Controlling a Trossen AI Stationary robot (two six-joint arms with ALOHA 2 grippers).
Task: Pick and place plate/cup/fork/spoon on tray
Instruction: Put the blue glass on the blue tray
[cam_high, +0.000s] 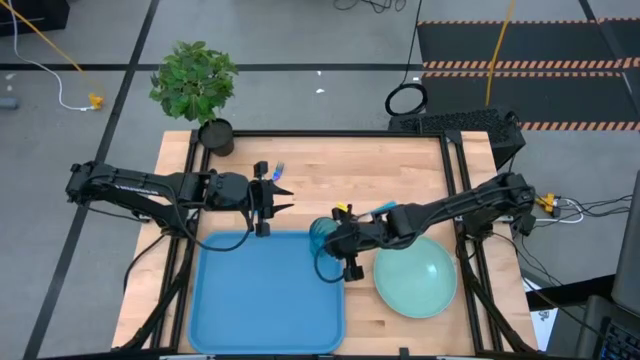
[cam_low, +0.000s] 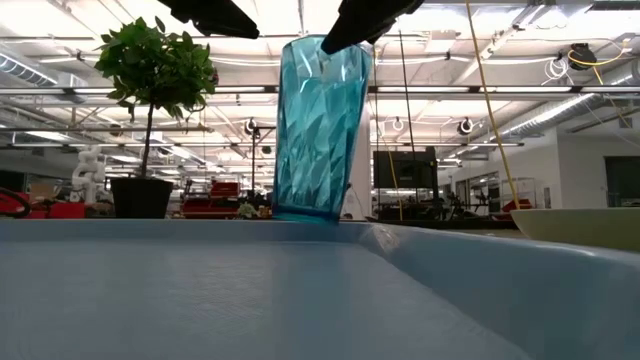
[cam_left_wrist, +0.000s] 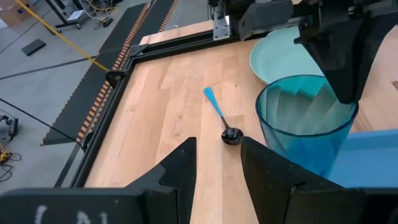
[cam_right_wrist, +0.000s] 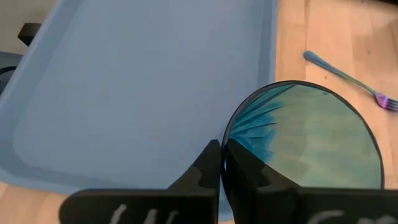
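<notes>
My right gripper (cam_right_wrist: 222, 163) pinches the cup (cam_right_wrist: 308, 140) rim at the tray (cam_right_wrist: 124, 93) edge; releasing carelessly could tip it.

tray (cam_high: 240, 300) floor open, free to enter | cup (cam_high: 323, 236) upright at its far right corner, right gripper (cam_high: 340, 243) clamped on rim | plate (cam_high: 416, 283) fills desk (cam_high: 340, 170) right of tray

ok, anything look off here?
Nothing spilled or damaged. Only oddity: the cup stands right at a corner of the tray, its rim pinched by the right gripper; can't tell if its base clears the tray rim. Left gripper hovers open.
</notes>
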